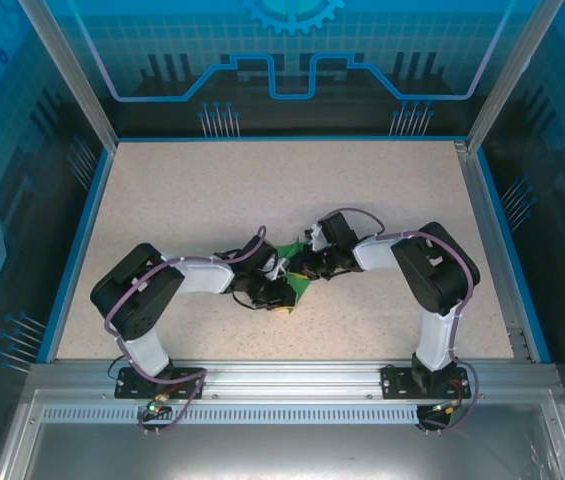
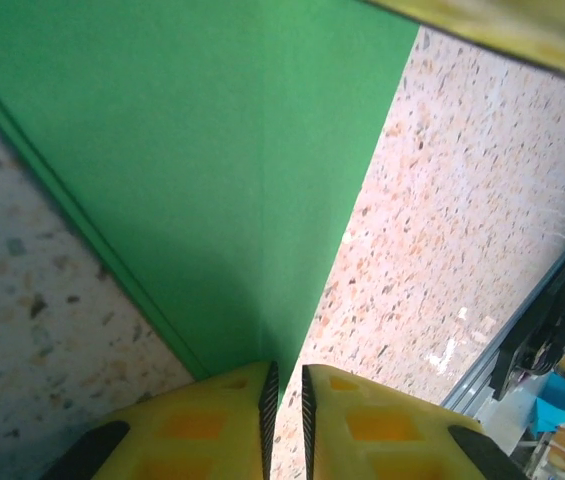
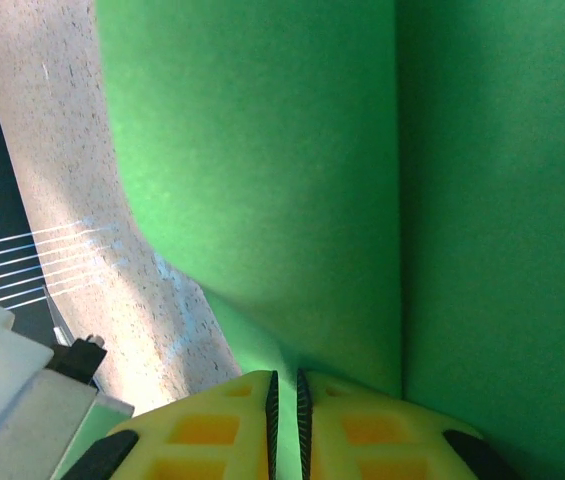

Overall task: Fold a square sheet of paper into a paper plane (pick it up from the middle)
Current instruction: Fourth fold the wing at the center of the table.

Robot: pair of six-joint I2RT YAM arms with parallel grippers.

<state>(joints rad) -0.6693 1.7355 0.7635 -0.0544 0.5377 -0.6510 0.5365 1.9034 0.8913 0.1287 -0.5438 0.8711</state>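
Lying mid-table (image 1: 262, 190), the paper plane (image 2: 212, 180) has the left claw (image 2: 285, 400) slightly open at its tip. The right claw (image 3: 285, 400) is slightly open over it opposite.

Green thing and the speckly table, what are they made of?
The green paper looks like thin, matte paper: even colour, no shine, and a sharp straight crease down its middle. The table looks like pale stone or a stone-look coating, dotted with dark specks and slightly glossy where light reflects; I can't tell which.
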